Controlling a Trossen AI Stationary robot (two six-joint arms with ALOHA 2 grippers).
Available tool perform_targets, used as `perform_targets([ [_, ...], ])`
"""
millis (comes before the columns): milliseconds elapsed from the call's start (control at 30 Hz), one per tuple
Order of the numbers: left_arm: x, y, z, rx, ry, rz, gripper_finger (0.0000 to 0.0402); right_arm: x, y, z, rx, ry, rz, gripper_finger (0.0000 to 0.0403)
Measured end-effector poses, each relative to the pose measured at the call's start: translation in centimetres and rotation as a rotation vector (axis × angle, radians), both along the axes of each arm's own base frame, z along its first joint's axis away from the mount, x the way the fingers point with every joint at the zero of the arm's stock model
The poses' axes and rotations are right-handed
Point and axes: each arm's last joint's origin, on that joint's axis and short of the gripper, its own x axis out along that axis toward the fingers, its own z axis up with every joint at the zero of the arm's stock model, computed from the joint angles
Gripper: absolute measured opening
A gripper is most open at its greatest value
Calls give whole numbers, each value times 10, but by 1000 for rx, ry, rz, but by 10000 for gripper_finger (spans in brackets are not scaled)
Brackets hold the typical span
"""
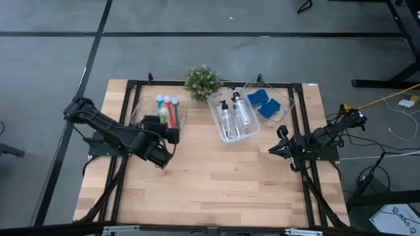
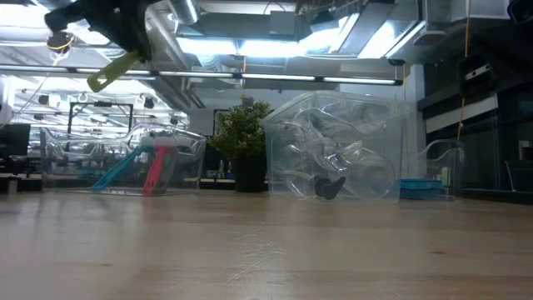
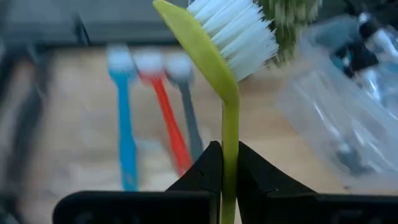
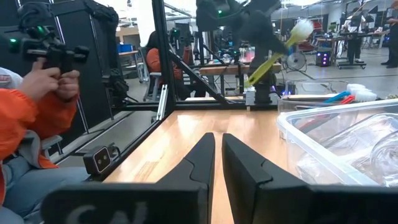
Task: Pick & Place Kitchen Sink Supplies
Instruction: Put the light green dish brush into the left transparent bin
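The yellow-green dish brush is off the table, pinched by its handle between the fingers of the left gripper, white bristles up, above the left clear bin. In that bin lie the blue brush, the red brush and the grey brush, side by side. The middle bin holds two pump bottles with black tops; the right bin holds blue sponges. A potted plant stands between the left and middle bins at the table's far edge. The right gripper waits at the right edge, its fingers nearly together around nothing. A person in an orange sleeve sits by the near side of the table.
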Motion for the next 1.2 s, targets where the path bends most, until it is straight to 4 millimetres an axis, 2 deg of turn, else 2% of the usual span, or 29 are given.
perform_targets([
  [167,-11,20,2,158,40,13,16,0,0,0,0,0,0,32],
  [367,-29,50,-8,203,2,97,16,0,0,0,0,0,0,32],
  [600,-40,84,-17,199,-23,102,18,0,0,0,0,0,0,32],
  [800,-41,118,-20,154,-47,9,19,0,0,0,0,0,0,32],
  [1033,-45,148,-51,47,-61,-89,20,0,0,0,0,0,0,32],
  [1200,-48,164,-61,-7,-101,-242,21,0,0,0,0,0,0,32],
])
